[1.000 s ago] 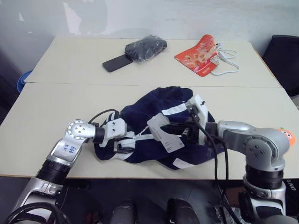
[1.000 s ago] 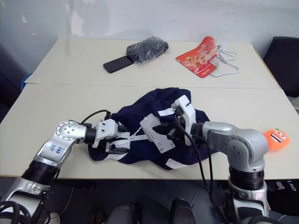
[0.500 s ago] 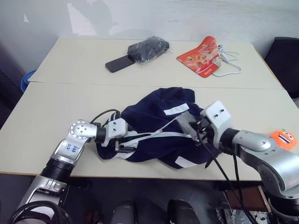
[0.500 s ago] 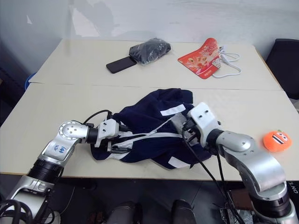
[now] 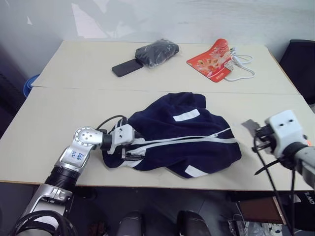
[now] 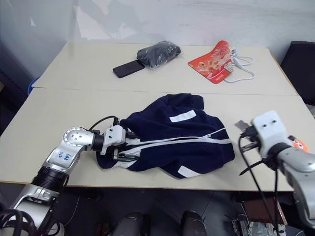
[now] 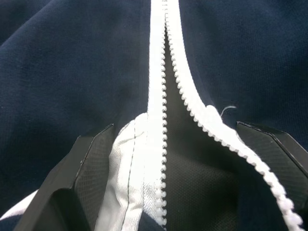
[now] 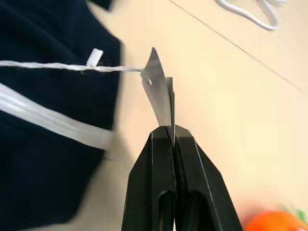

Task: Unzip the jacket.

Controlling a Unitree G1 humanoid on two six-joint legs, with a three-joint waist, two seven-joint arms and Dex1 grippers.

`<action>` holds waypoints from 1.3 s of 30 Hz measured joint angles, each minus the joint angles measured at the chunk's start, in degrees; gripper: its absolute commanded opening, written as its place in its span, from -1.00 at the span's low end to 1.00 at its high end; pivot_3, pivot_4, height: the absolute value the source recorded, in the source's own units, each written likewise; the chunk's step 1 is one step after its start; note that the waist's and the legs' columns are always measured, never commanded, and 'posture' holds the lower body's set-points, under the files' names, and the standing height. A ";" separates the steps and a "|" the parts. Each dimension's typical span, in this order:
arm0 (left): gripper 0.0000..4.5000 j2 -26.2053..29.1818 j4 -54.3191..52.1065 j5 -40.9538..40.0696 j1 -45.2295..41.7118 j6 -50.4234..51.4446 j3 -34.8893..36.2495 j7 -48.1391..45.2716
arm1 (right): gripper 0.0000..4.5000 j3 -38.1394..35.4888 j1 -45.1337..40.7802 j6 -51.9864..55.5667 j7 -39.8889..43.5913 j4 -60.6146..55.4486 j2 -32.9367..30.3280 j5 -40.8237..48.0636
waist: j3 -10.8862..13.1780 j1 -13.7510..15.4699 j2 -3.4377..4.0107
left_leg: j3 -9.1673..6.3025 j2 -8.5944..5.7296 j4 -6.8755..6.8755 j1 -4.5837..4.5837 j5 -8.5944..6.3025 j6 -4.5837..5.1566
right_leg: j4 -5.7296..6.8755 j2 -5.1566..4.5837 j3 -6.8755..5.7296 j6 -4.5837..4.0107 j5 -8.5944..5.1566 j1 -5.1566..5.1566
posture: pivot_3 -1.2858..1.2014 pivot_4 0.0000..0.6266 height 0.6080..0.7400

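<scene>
On beige counter, soft limp jacket; left gripper spread astride zipper; right gripper pinching tag.

There was one navy jacket, one black bundle and one phone. One red packet, one white cable and one orange toy lay there too.

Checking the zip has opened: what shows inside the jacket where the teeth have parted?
Between the parted white zipper teeth of the jacket a dark mesh lining shows. Anything deeper is covered by fabric.
</scene>
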 measured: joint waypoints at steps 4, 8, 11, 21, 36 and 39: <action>0.86 -0.27 1.27 0.01 -0.83 -0.18 -0.28 -0.38 | -0.99 -3.12 0.50 -5.69 2.40 7.59 -3.41 -2.31 | -0.01 0.04 0.01 | 0.00 0.00 0.01 0.02 0.02 0.02 | 0.00 0.00 -0.01 0.01 0.01 0.04 | 0.03 -0.52 1.00; 0.86 -0.55 1.95 0.01 -1.07 -0.77 -0.30 -0.45 | -0.99 -3.45 -1.46 -12.60 4.23 18.68 -5.77 -4.68 | -0.03 0.02 0.05 | 0.00 0.00 0.02 0.03 0.02 0.03 | -0.02 -0.01 -0.01 0.03 0.02 0.05 | 0.03 -0.52 1.00; 0.86 -0.75 2.03 0.04 -1.13 -0.80 -0.27 -0.43 | -0.99 -3.44 -3.90 -16.42 5.10 25.72 -7.33 -5.92 | -0.04 0.04 0.07 | 0.01 -0.01 0.02 0.03 0.03 0.03 | -0.02 -0.02 -0.01 0.04 0.02 0.05 | 0.03 -0.52 1.00; 0.86 -0.83 0.59 -0.69 -0.52 3.92 1.96 0.03 | -0.99 6.28 -15.76 -22.94 11.51 37.86 -8.87 -7.28 | -0.02 -0.36 0.11 | 0.04 0.03 0.03 0.01 0.05 0.02 | -0.03 -0.01 -0.01 0.05 0.03 0.02 | 0.03 -0.52 1.00; 1.00 21.04 -5.03 -18.25 -1.80 32.99 17.61 -13.94 | 0.76 20.72 -31.55 -30.22 55.07 54.32 -17.34 -0.50 | 0.27 -1.55 0.20 | 0.04 0.06 -0.18 -0.16 0.04 -0.02 | -0.25 0.04 -0.07 0.05 0.02 -0.15 | 0.03 -0.52 1.00; 1.00 26.05 -4.17 -18.26 -0.66 31.97 20.13 -15.88 | 0.97 21.67 -34.54 -32.11 63.52 61.15 -20.07 0.08 | 0.47 -1.79 0.20 | 0.10 0.07 -0.17 -0.17 0.04 -0.03 | -0.22 0.04 -0.04 0.05 0.02 -0.21 | 0.03 -0.52 1.00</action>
